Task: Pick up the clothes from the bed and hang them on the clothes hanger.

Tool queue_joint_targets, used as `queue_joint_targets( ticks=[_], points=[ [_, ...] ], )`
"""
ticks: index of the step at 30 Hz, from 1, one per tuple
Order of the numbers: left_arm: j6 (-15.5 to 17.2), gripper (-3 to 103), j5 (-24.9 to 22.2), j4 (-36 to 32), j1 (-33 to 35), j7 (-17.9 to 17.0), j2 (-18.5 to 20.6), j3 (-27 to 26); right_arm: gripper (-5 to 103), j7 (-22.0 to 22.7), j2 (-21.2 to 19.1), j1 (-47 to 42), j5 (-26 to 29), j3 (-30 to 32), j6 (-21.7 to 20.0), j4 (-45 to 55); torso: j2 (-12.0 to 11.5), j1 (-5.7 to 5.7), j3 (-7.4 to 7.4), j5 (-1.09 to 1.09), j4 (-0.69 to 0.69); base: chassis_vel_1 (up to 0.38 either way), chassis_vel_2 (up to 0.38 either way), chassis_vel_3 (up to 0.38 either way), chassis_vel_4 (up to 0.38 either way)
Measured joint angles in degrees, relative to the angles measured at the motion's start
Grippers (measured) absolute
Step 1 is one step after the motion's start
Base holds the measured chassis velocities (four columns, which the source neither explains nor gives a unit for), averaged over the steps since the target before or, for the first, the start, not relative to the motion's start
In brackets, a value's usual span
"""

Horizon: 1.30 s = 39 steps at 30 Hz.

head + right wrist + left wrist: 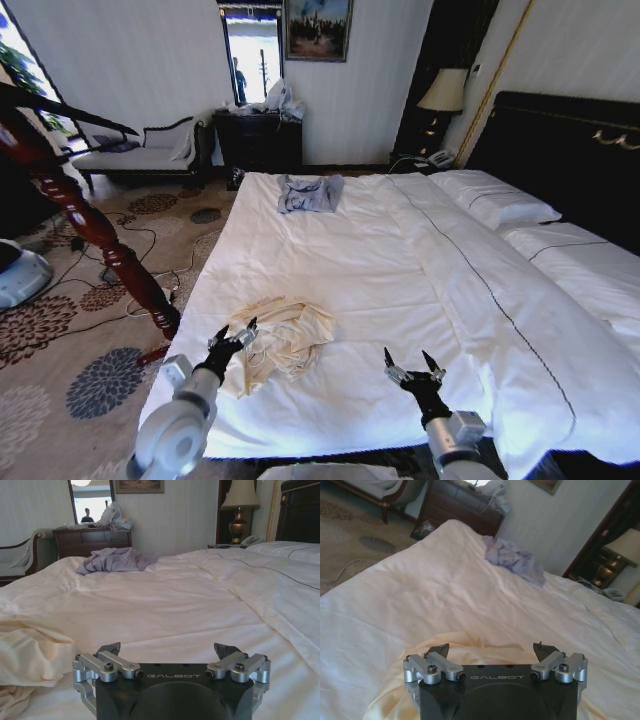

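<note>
**Both tools poised over the bed's near side**

Bedroom, patterned carpet, dark dresser (258, 140) on the far wall, lamp (444, 92) by the dark headboard. Large bed (400, 270) with white duvet, thin dark seam. Cream garment (280, 340) lies crumpled near the foot, on the robot's left. Small grey-blue garment (309, 192) lies at the far edge. Reddish-brown turned post (95, 235) leans at left.

Left tool (234, 334) hangs at the cream garment's near edge, fingers apart. Right tool (414, 362) hovers over bare duvet, well apart from the garment, fingers spread.
</note>
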Motion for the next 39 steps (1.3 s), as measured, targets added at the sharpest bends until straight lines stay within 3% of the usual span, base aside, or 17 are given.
queue_joint_targets(
  ticks=[12,16,18,19,28,34,39],
  points=[
    [1.60,83,-5.62,3.80,-2.83,-1.30,-1.77,2.11,100,0.24,0.03,0.16,0.58,0.81,-0.48,0.33,0.00,0.00,0.00,0.00,0.01,0.000,0.000,0.000,0.000],
    [2.56,72,-9.13,4.46,-3.90,-2.34,-2.32,2.40,100,0.27,0.00,-0.08,0.68,1.15,-0.50,0.47,0.00,0.00,-0.01,0.00,0.00,0.000,0.000,0.000,0.000],
    [2.83,72,-9.91,4.58,-4.01,-2.51,-2.36,2.39,100,0.27,-0.02,-0.11,0.71,1.23,-0.50,0.50,0.00,0.00,-0.01,0.00,0.00,0.000,0.000,0.000,0.000],
    [3.12,62,-10.67,4.95,-4.22,-2.65,-2.45,2.39,100,0.29,-0.08,-0.17,0.80,1.37,-0.50,0.57,0.00,0.00,-0.01,0.01,0.00,0.000,0.000,0.000,0.000],
    [3.61,38,-13.28,6.53,-5.64,-3.16,-3.19,2.50,100,0.41,-0.21,-0.46,1.21,1.69,-0.51,0.83,0.00,0.00,-0.01,0.00,0.00,0.000,0.000,0.000,0.000],
    [3.50,11,-14.06,7.22,-6.37,-3.18,-3.11,2.22,100,0.42,0.21,-0.55,1.20,1.33,-0.51,0.85,0.01,0.00,-0.01,0.00,0.00,0.000,0.000,0.000,0.000],
    [3.34,1,-14.34,7.38,-6.21,-3.04,-3.04,1.78,100,0.42,0.39,-0.53,1.10,1.09,-0.50,0.63,0.00,0.00,0.00,0.00,0.00,0.000,0.000,0.000,0.000]
  ],
)
